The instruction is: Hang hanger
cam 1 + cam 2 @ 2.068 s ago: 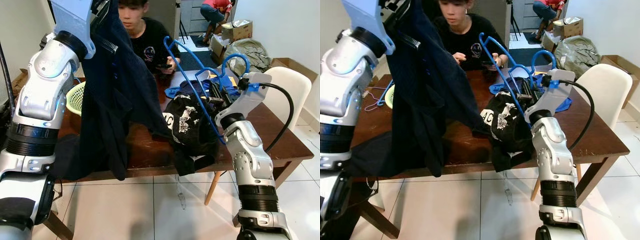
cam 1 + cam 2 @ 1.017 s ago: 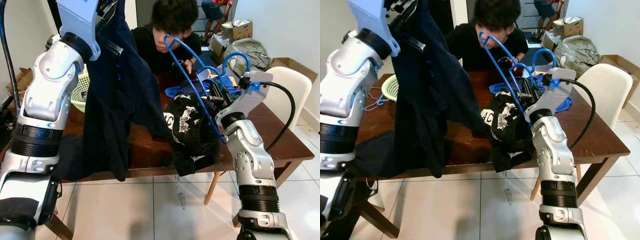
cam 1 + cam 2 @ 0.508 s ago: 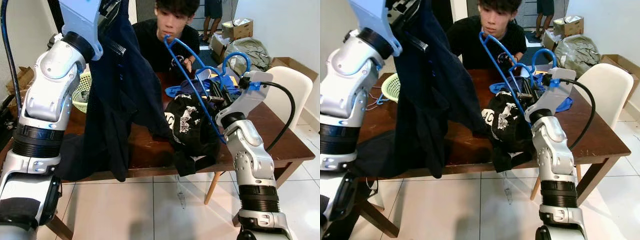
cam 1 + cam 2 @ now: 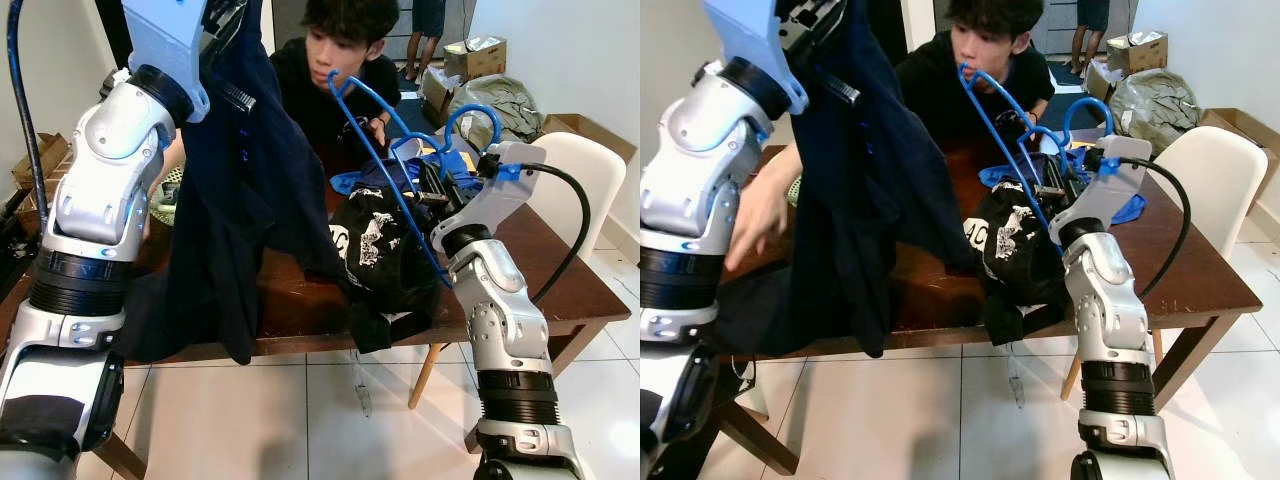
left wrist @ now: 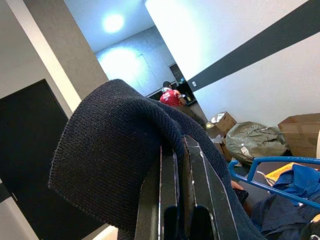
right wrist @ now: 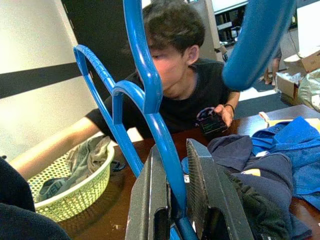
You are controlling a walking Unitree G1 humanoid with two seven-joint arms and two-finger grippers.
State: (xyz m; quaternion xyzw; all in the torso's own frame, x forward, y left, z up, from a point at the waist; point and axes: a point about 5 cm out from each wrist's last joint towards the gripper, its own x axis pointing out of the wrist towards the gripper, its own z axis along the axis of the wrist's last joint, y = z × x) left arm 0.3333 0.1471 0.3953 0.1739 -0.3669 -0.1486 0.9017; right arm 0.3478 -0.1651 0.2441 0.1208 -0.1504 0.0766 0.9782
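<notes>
Our right gripper point(image 6: 172, 200) jaws clamp the stiff, light blue hanger point(image 4: 385, 170) above the tabletop's right edge, while our left gripper point(image 5: 182, 190) pinches the limp dark garment point(image 4: 235, 200).

Head eyes: look forward and down over the wooden surface point(image 4: 300, 300), sharing nearly one scene.
Left wrist: faces upward along its end effector point(image 5: 182, 145), close on dark garment point(image 5: 110, 165).
Right wrist: sights level across the surface, blue hanger point(image 6: 150, 115) very near.
</notes>
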